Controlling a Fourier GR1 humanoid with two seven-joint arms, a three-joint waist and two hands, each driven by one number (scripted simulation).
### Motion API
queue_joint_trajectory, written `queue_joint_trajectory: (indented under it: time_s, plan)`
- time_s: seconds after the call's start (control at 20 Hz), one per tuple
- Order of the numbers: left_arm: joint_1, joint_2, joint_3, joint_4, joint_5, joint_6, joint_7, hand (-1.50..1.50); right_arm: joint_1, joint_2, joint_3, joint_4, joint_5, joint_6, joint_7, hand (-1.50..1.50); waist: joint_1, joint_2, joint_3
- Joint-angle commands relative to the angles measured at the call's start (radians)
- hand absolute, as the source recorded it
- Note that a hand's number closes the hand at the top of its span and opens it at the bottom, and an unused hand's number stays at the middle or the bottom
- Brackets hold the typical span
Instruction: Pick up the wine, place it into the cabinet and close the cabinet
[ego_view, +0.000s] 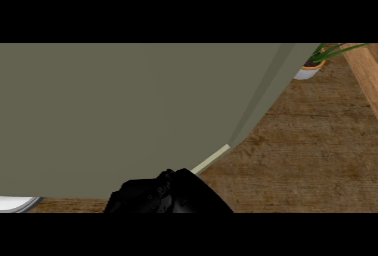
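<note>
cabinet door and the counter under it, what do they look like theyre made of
Cabinet door: looks like painted board, a flat matte olive-grey with no grain or sheen; the paler strip at its lower edge hints at a lighter core, though that is uncertain.

Counter: looks like wood or a wood-look top, mottled brown with fine grain streaks, matte.

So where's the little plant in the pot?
The potted plant is at the head view's top right, on the wooden counter, just right of the big grey cabinet.
</note>
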Motion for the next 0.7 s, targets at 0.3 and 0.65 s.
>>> queue_joint_trajectory:
  time_s: [0.3, 0.65]
  plan:
    - [0.041, -0.043, 0.111, 0.003, 0.044, -0.105, 0.083, -1.50, -0.299, 0.003, -0.204, 0.341, -0.096, -0.030, -0.091, 1.50, -0.015, 0.004, 0.001]
    - [-0.041, -0.016, 0.128, 0.013, 0.053, -0.103, 0.192, -1.50, -0.384, -0.013, -0.330, 0.598, -0.077, 0.032, -0.265, 1.50, -0.022, 0.007, 0.002]
